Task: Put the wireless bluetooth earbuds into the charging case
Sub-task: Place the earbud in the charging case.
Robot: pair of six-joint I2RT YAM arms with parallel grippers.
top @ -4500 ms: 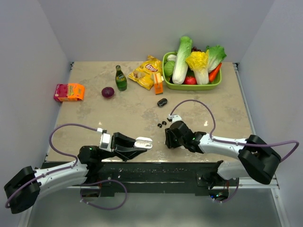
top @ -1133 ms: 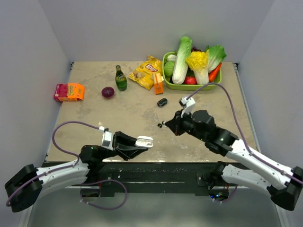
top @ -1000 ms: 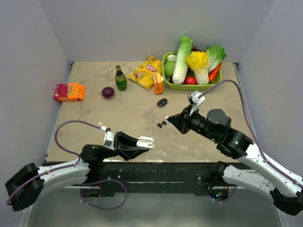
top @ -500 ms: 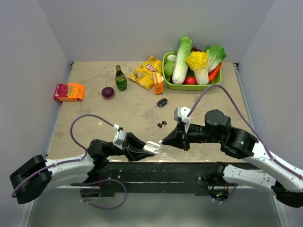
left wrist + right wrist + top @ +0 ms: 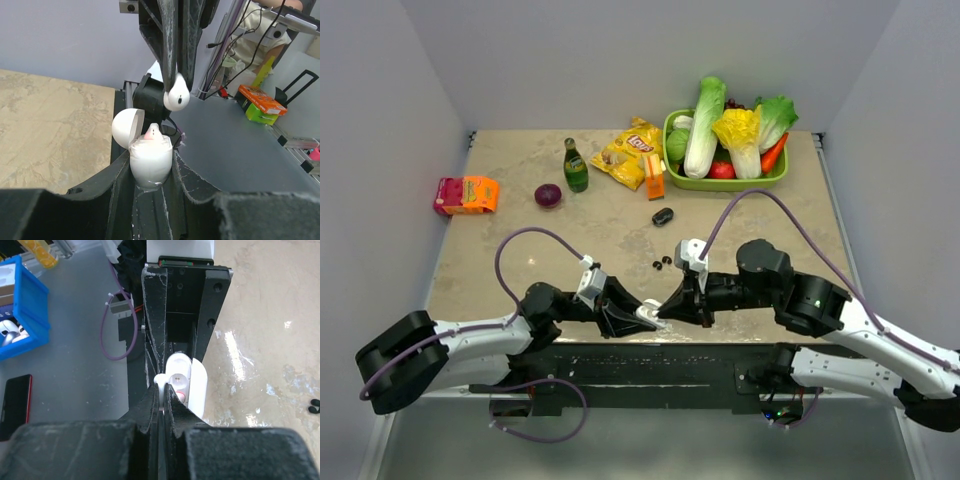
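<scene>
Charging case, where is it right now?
Left wrist view: the open white charging case sits clamped in the left claw, just below the white earbud pinched by the right claw.

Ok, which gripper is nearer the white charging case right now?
Left: the left gripper clamps the charging case. The right gripper hangs just above it, pinching a white earbud.

Black earbuds [image 5: 666, 261] — mere specks, shape unreadable.

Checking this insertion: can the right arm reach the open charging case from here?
Probably yes: the right tool, pinching a white earbud, hangs just above the charging case, lid open, held in the left tool.
</scene>
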